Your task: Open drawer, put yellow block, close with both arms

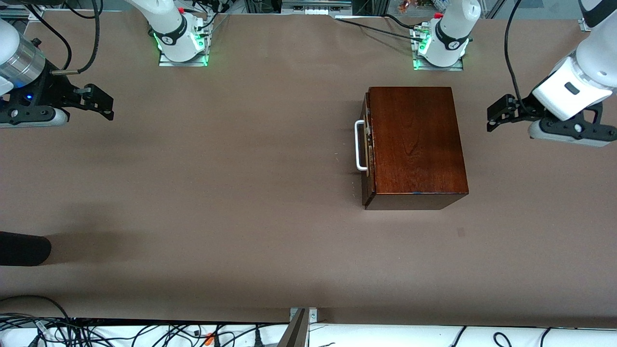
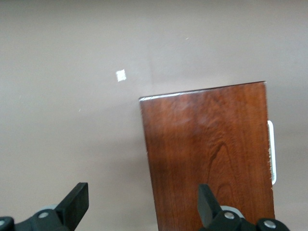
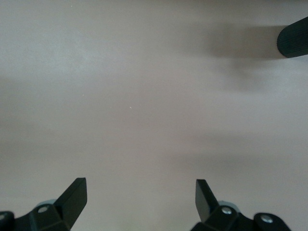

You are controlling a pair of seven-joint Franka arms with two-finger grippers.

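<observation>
Brown table (image 1: 241,193) holds closed drawer (image 1: 368,144); left end effector (image 1: 496,115) and right end effector (image 1: 101,103) spread apart.

The brown table (image 1: 231,202) carries a black rounded object (image 1: 21,248) at its edge toward the right arm's end. Tangled cables (image 1: 120,332) lie below the table's near edge.

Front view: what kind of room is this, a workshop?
Probably a robotics lab: two arm bases bolted to a brown-covered table, loose cables along its edge, and a wooden box set out as a test prop.
</observation>
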